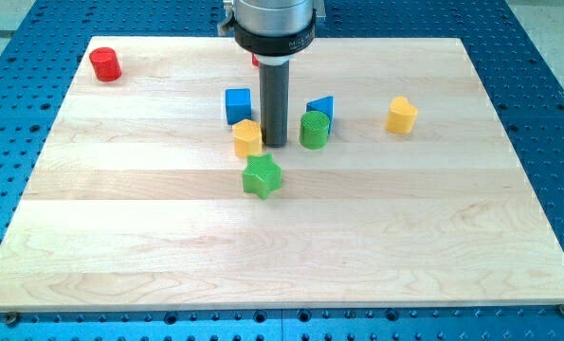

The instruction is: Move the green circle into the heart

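Note:
The green circle (314, 129) stands a little right of the board's middle, near the top. The yellow heart (402, 115) lies to its right, a clear gap apart. My tip (274, 143) rests on the board just left of the green circle, between it and a yellow block (247, 137). The tip is close to both; I cannot tell whether it touches either.
A blue triangular block (321, 107) sits right behind the green circle. A blue cube (238, 105) is up-left of the tip. A green star (262, 177) lies below the yellow block. A red cylinder (105, 64) stands at the top left. A red block is mostly hidden behind the arm (255, 61).

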`<action>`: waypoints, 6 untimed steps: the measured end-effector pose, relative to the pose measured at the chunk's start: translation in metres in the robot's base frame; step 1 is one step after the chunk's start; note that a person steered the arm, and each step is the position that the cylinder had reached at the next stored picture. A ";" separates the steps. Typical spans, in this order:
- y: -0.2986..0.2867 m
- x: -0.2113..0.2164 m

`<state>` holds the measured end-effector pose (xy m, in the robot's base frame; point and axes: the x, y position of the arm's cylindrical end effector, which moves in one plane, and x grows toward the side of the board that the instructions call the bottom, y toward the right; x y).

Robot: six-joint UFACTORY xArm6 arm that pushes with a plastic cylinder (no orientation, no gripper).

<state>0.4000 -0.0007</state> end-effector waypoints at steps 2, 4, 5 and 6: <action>0.048 0.049; 0.069 0.046; 0.093 -0.017; 0.122 -0.064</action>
